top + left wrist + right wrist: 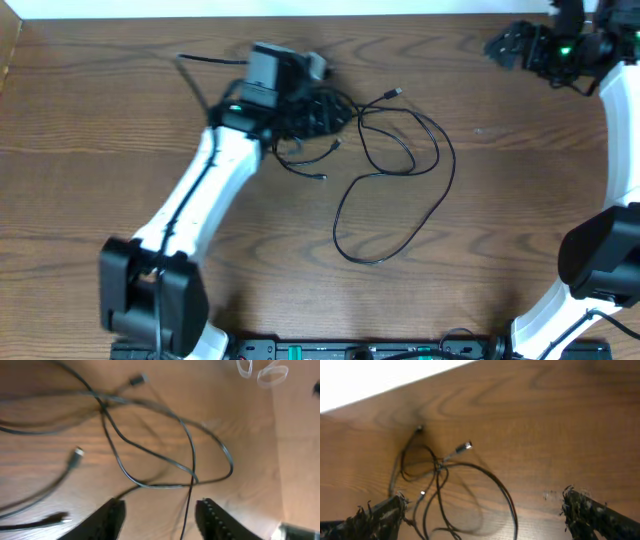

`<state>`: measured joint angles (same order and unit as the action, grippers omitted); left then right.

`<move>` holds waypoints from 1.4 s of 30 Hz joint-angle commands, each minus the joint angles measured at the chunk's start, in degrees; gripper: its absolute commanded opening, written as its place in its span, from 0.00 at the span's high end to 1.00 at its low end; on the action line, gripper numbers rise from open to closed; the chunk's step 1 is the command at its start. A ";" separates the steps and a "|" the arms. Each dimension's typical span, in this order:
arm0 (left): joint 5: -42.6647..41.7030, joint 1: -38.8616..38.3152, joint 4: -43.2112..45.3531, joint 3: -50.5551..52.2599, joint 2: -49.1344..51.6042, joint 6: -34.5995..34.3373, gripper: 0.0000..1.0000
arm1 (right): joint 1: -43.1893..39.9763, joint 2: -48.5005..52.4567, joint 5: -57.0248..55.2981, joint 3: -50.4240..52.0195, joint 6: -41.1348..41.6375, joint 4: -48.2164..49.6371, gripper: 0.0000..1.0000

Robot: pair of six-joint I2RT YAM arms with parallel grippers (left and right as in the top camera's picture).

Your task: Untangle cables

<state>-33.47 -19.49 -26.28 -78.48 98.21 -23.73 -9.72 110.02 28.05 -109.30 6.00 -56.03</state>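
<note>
Hovering over a limp, light black cable (pixel 160 486).
My left gripper (pixel 160 505) sits half-spread, empty; right gripper (pixel 482 505) wide, empty. I'd pinch near a plug (pixel 137 380).

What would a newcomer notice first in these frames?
The black cable sprawls in big crossing loops across the middle of the wooden table. The left gripper hangs right over its tangled left end, jaws apart, one strand running between them. The right gripper sits open at the far right corner, clear of the cable.
</note>
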 commanded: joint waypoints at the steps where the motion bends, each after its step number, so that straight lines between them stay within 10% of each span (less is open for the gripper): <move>1: 0.11 -4.00 1.51 -1.25 3.17 0.81 0.41 | 0.98 0.57 -4.57 -0.04 -1.60 -0.79 0.01; 21: 0.11 -8.02 22.64 -1.25 19.39 -13.92 0.34 | 1.57 0.68 -4.57 1.09 -1.60 -2.95 0.01; 40: 9.97 -11.41 24.90 -1.25 19.89 -30.45 0.35 | 2.45 0.68 -4.59 1.44 -1.62 -3.39 0.01; 42: 10.67 -12.00 24.90 -1.25 20.11 -30.38 0.54 | 2.82 0.68 -4.59 1.44 -1.62 -3.39 0.01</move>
<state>-26.15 -30.65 -1.45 -78.59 117.23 -52.71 -7.99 110.15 23.51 -108.18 5.37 -59.18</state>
